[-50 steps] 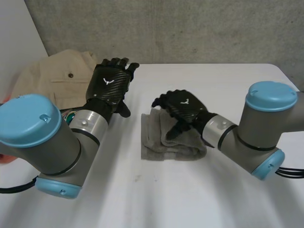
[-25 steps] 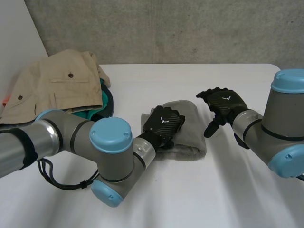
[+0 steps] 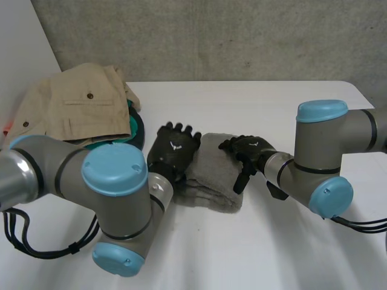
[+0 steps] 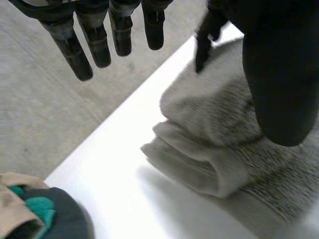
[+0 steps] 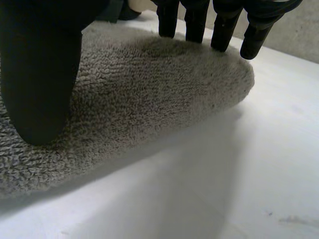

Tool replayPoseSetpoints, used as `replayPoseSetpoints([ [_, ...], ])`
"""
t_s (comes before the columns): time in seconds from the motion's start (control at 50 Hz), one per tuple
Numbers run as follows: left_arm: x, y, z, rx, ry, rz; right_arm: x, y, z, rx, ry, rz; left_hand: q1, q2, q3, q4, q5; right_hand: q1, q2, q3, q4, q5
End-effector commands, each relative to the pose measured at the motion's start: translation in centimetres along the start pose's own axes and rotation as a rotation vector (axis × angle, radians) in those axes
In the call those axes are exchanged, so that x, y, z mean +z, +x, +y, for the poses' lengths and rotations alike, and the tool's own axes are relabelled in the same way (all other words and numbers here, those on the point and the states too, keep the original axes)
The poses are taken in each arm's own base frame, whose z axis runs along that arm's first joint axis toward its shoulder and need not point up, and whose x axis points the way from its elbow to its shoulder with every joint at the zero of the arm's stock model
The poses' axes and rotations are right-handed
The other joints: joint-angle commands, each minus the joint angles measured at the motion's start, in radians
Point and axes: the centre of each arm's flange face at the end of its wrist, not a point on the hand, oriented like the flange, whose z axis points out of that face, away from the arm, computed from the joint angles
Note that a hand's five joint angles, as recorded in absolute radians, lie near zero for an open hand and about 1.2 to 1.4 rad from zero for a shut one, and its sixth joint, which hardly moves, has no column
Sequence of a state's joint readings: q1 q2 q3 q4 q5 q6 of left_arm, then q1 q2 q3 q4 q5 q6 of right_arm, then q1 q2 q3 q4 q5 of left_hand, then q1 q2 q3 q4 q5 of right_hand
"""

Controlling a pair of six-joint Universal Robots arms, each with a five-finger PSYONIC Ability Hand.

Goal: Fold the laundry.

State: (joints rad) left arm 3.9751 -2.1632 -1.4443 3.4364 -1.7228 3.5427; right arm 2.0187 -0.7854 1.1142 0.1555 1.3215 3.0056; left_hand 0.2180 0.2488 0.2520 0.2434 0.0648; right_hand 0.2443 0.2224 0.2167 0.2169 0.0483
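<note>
Back from the side, the right hand (image 3: 249,149) lays straight fingers on the plump, nubbly folded grey towel (image 3: 214,174); the left hand (image 3: 173,152), also straight-fingered, rests at its opposite edge.

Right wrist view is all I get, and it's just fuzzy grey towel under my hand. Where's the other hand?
Observer: The left hand is at the opposite edge of the grey towel, fingers straight, facing your right hand.
Operator: Is the towel folded yet?
Observer: Yes. The left wrist view shows stacked layers with a rounded fold at one end.
Operator: Any more laundry?
Observer: A beige garment sits piled beyond the left hand.
</note>
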Motion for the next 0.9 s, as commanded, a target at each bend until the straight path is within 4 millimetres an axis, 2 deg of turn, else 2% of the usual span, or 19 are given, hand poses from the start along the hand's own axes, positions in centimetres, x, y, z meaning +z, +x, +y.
replayPoseSetpoints([
  [0.02,1.0,-2.0,-3.0,-0.049,0.093,-0.065,-0.1,0.1,-0.3,-0.022,0.009,0.015,-0.01,-0.041,-0.044,-0.036,-0.032,-0.07,-0.048,-0.042,-0.042,-0.048],
  [0.06,1.5,-2.1,-3.6,-0.065,0.118,-0.061,-1.1,0.3,-1.6,-0.026,0.042,0.019,-0.007,-0.038,-0.041,-0.033,-0.029,-0.07,-0.048,-0.042,-0.042,-0.048],
  [0.14,2.9,-1.1,-4.1,-0.109,0.168,0.048,-2.9,0.5,-3.1,-0.009,0.093,0.063,0.007,-0.024,-0.027,-0.018,-0.014,-0.07,-0.048,-0.042,-0.042,-0.048],
  [0.24,3.6,0.9,-3.6,-0.165,0.154,0.281,-4.5,1.7,-3.2,0.081,0.131,0.215,0.016,-0.015,-0.018,-0.009,-0.005,-0.07,-0.048,-0.042,-0.042,-0.048],
  [0.32,4.7,1.1,-1.6,-0.183,0.07,0.318,-5.0,1.7,-2.6,0.132,0.115,0.266,0.022,-0.009,-0.012,-0.004,0.001,-0.07,-0.048,-0.042,-0.042,-0.048],
  [0.4,5.8,-0.1,0.5,-0.181,-0.024,0.234,-4.4,1.2,-1.4,0.166,0.082,0.235,0.045,0.015,0.011,0.02,0.024,-0.07,-0.048,-0.042,-0.042,-0.048],
  [0.44,6.0,-0.8,1.1,-0.178,-0.056,0.176,-3.5,0.9,0.0,0.184,0.048,0.206,0.045,0.015,0.011,0.02,0.024,-0.07,-0.048,-0.042,-0.042,-0.048],
  [0.46,6.1,-1.6,1.7,-0.171,-0.087,0.118,-3.2,0.6,0.1,0.19,0.045,0.193,0.045,0.015,0.011,0.02,0.024,-0.07,-0.048,-0.042,-0.042,-0.048],
  [0.54,5.8,-2.6,2.5,-0.114,-0.138,0.027,-2.1,-1.1,0.0,0.213,0.059,0.122,0.045,0.015,0.011,0.02,0.024,-0.07,-0.048,-0.042,-0.042,-0.048],
  [0.7,4.5,-1.4,4.1,-0.04,-0.203,0.052,0.2,-2.8,1.4,0.19,0.038,0.071,0.04,0.009,0.006,0.014,0.018,-0.07,-0.048,-0.042,-0.042,-0.048],
  [0.76,4.1,-1.2,4.2,-0.036,-0.218,0.062,0.7,-2.7,1.8,0.163,0.031,0.073,0.04,0.009,0.006,0.014,0.018,-0.07,-0.048,-0.042,-0.042,-0.048],
  [0.86,3.0,-1.0,3.7,-0.033,-0.253,0.086,0.3,-2.9,0.6,0.085,0.057,0.075,0.04,0.009,0.006,0.014,0.018,-0.07,-0.048,-0.042,-0.042,-0.048],
  [0.9,2.8,-1.3,3.1,-0.039,-0.238,0.082,-0.9,-2.9,-1.0,0.039,0.091,0.083,0.034,0.003,0.0,0.008,0.012,-0.07,-0.048,-0.042,-0.042,-0.048],
])
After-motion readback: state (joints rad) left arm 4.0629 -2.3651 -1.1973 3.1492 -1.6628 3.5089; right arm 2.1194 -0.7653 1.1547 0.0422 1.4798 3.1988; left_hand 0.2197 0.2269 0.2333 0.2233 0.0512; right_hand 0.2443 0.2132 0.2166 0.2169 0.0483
